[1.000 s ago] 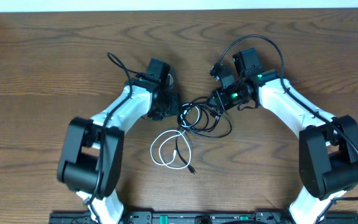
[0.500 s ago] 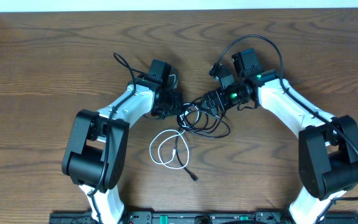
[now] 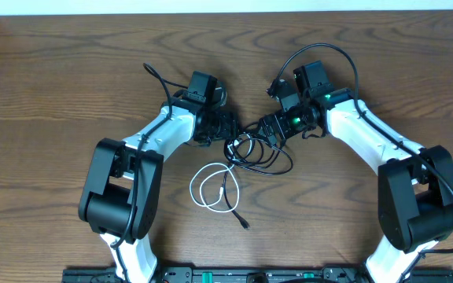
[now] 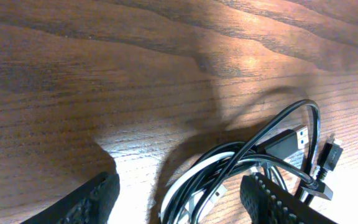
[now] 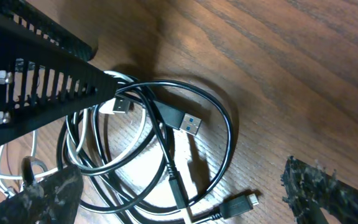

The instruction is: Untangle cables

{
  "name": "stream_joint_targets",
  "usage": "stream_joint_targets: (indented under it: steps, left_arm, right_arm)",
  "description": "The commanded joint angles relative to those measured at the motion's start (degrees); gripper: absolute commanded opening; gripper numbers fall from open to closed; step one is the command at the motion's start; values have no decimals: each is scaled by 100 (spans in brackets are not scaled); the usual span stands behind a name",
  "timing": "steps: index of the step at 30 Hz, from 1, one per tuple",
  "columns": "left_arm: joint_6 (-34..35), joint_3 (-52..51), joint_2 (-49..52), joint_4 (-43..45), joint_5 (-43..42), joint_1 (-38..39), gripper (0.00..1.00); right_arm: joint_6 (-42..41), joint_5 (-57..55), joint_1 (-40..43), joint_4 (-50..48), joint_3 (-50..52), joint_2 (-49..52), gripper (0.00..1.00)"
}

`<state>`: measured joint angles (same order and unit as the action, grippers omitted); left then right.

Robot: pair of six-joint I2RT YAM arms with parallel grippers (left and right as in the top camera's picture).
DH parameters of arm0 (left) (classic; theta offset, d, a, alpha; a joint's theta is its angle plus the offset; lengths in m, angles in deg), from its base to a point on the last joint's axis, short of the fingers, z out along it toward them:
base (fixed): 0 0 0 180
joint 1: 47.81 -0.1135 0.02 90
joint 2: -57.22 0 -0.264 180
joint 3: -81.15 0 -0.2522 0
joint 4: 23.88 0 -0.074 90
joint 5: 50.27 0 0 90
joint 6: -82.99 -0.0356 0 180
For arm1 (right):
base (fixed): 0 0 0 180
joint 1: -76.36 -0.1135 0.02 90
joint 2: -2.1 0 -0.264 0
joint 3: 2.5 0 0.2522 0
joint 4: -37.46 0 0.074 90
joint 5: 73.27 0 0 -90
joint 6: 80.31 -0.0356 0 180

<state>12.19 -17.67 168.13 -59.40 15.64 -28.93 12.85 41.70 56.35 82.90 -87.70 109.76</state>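
Observation:
The black cable [image 3: 262, 157] lies coiled at the table's middle, its loops tangled with one end of the white cable [image 3: 209, 189], which curls toward the front. My left gripper [image 3: 228, 126] is open at the coil's left edge. In the left wrist view its fingers [image 4: 98, 199] straddle a bundle of black and white strands [image 4: 219, 171] without pinching them. My right gripper [image 3: 264, 127] is open wide at the coil's upper right. In the right wrist view the black loops [image 5: 222, 124], a USB plug [image 5: 188, 121] and a small plug [image 5: 241, 204] lie between its fingers [image 5: 48, 196].
Bare wooden table [image 3: 69, 86] lies all round the cables. The arms' own thick black wires [image 3: 325, 51] arch above the right wrist. The left gripper's ribbed finger [image 5: 42, 81] fills the top left of the right wrist view, close to the coil.
The right gripper has opened wide from nearly shut. The left gripper closed a little, then widened again, and its arm shifted right toward the coil. The cables barely moved.

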Motion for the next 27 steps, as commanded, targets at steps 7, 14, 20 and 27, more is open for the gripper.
stream_joint_targets:
  steps: [7,14,20,27]
  left_arm:
    - [-76,-22,153,4,74,11,71]
    - [-76,-22,153,9,74,11,73]
    - [-76,-22,153,33,74,11,73]
    - [-76,-22,155,118,74,11,73]
  right_arm:
    - [15,-72,-33,-2,11,28,99]
    - [15,-72,-33,-2,11,28,99]
    - [15,-72,-33,-2,11,28,99]
    - [15,-72,-28,-2,11,28,99]
